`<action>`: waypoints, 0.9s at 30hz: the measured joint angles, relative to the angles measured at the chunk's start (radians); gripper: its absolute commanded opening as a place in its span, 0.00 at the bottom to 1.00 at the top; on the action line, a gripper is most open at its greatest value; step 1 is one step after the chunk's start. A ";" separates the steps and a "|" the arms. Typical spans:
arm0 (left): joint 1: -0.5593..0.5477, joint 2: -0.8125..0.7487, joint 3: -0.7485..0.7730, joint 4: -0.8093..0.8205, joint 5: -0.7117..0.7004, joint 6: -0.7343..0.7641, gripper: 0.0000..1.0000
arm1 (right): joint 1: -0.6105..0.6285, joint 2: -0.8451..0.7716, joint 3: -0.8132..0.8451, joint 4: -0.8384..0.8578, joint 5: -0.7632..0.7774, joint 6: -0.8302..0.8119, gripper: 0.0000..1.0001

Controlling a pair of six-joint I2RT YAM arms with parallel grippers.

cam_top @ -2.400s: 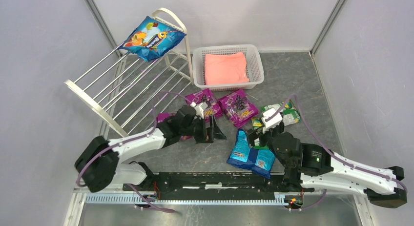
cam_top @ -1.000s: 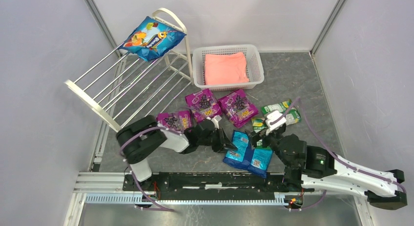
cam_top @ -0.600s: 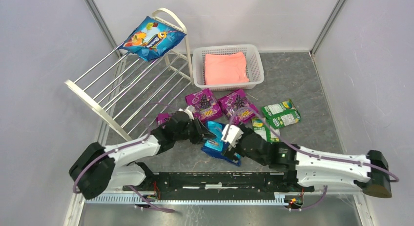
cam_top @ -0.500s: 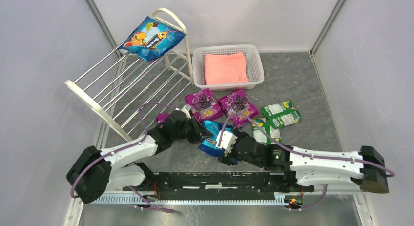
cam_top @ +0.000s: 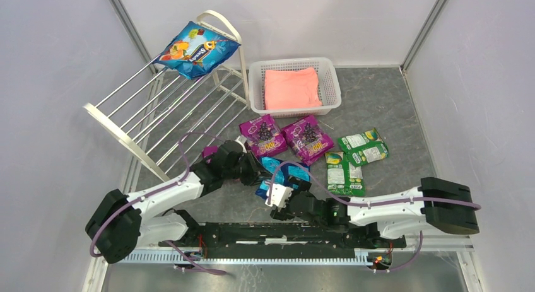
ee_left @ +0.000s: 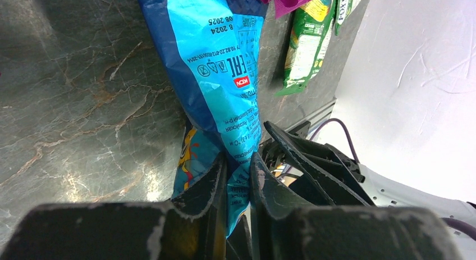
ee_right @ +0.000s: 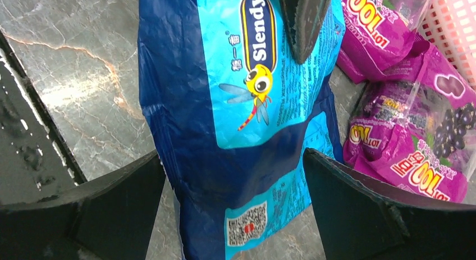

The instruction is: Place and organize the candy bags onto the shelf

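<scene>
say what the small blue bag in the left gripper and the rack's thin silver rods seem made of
The small blue candy bag looks like thin glossy plastic film: it creases and shines. The shelf's thin silver rods look like polished metal, straight and bright.

Lab test cell, bare partition walls (cam_top: 57,84)

Small blue candy bag (ee_right: 236,119) was glossy, crinkled plastic; tabletop (ee_right: 78,58) looked polished, marble-veined; shelf rods (cam_top: 175,110) were shiny metal.
</scene>
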 measured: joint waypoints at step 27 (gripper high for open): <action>-0.001 -0.048 -0.051 -0.014 -0.005 -0.021 1.00 | 0.000 -0.001 -0.196 0.415 -0.003 -0.104 0.10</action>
